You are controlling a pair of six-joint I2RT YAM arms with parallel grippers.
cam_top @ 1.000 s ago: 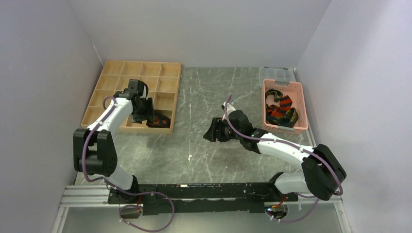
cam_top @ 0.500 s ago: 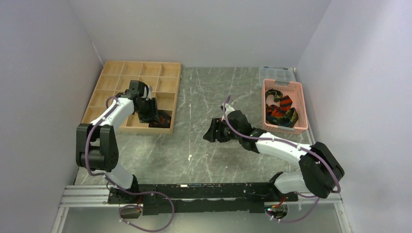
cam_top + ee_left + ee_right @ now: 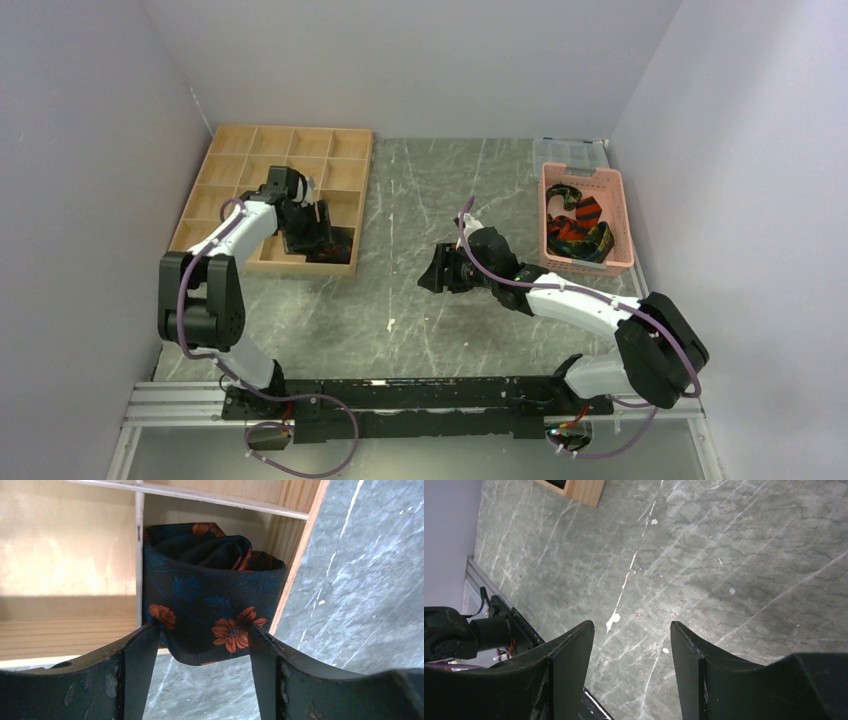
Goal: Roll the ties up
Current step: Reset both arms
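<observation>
A rolled tie point(image 3: 210, 590), black with orange flowers and blue leaves, sits in the near right compartment of the wooden tray point(image 3: 295, 550), bulging over its near wall. My left gripper point(image 3: 202, 630) is open, its fingertips flanking the roll's lower end and just touching its sides. From above, the left gripper point(image 3: 322, 222) is over that tie point(image 3: 338, 246) in the tray point(image 3: 290, 130). More ties point(image 3: 577, 225), striped orange, red and yellow, lie heaped in the pink basket point(image 3: 618, 215). My right gripper point(image 3: 432, 272) hovers open over mid-table, with only marble between the fingers point(image 3: 631, 630).
The tray's other compartments show bare wood. A clear plastic box point(image 3: 570, 150) stands behind the pink basket at the back right. Grey walls close in on the left, back and right. The arm bases and a metal rail point(image 3: 400, 395) run along the near edge.
The left gripper swung right over the tray's near right compartment, squeezed the rolled tie briefly, then widened again. The right arm has not moved.
</observation>
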